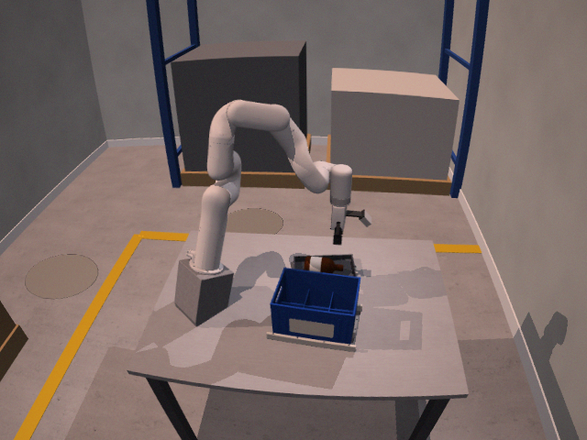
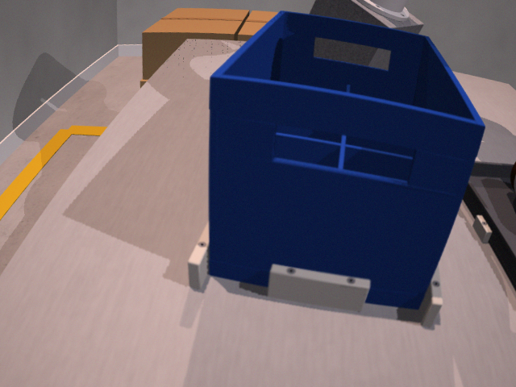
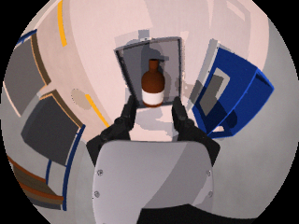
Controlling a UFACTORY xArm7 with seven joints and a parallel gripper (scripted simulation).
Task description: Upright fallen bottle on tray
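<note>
A brown bottle [image 1: 322, 263] with a white label lies on its side on the dark tray [image 1: 325, 256], just behind the blue crate [image 1: 315, 305]. My gripper [image 1: 337, 235] hangs above the tray's far edge, clear of the bottle. In the wrist view the bottle [image 3: 152, 84] lies on the tray with its neck pointing away, beyond my two dark fingers. The fingers stand partly open with nothing between them. In the exterior view the crate [image 2: 337, 166] fills the view and only a corner of the tray [image 2: 493, 204] shows at the right edge.
The crate sits in pale corner brackets [image 2: 318, 287] on the table. The arm's base block [image 1: 204, 289] stands at the table's left. Large boxes [image 1: 393, 120] and blue rack posts [image 1: 163, 94] stand behind on the floor.
</note>
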